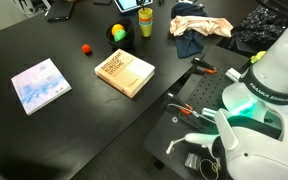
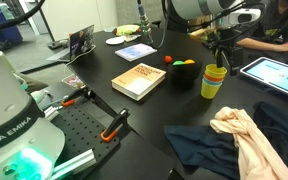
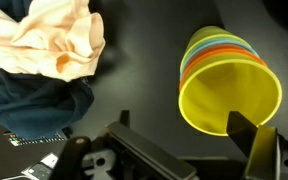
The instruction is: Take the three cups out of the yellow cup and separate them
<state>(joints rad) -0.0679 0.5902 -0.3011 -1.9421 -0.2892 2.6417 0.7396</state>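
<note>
On the black table (image 2: 179, 108), near the heap of clothes (image 2: 239, 135), the gripper (image 2: 217, 58) hangs just above the yellow cup (image 2: 215, 82); its jaws look spread apart and hold nothing. The yellow cup stands upright and is probably light, stiff, smooth plastic that tips easily. The three cups (image 3: 206, 52) nested inside show only thin rims, so I would pinch one rim wall, inside and outside.

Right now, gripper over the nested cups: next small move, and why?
Probably lower the gripper straight down to the rim of the nested cups: it hangs above them, jaws apparently open, holding nothing, and no cup is out yet.
</note>
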